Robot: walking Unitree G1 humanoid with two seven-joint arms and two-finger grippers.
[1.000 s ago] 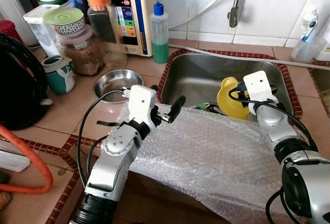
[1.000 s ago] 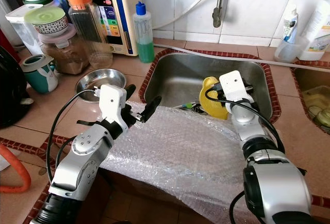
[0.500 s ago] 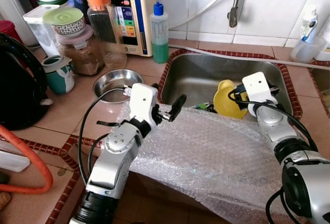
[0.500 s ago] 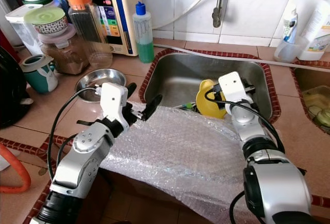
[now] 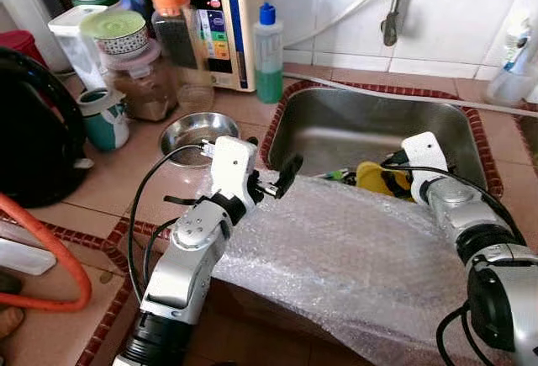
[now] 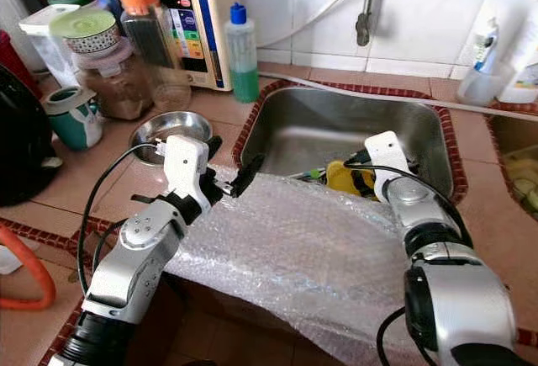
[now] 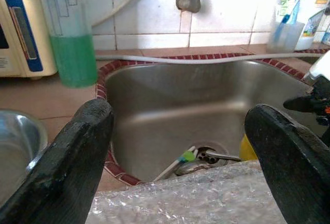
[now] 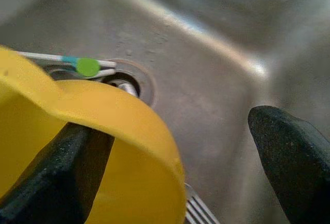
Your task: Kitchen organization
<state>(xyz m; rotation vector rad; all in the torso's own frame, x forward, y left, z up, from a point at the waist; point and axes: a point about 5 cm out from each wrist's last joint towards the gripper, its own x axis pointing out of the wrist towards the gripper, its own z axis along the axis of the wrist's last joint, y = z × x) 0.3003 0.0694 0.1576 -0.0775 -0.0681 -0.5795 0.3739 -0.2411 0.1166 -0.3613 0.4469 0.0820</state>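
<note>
We can read no text clearly. The water purifier (image 5: pixel 214 13) behind the steel bowl (image 5: pixel 195 133) carries coloured labels, and the tube (image 7: pixel 282 2) in the cup beside the sink (image 5: pixel 370 126) has print, all too blurred to read.

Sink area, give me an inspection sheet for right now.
Surface: tiled counter, bubble wrap draped over its front edge.
Job's things: yellow cup low in the sink, cutlery at the drain.
Clutter: steel bowl, green soap bottle, jars, teal mug.
Grippers: left gripper open over the wrap; right gripper open, one finger inside the cup.
Cables: black wires on both arms; orange hose.
Surroundings: white wall tiles, tap.
</note>
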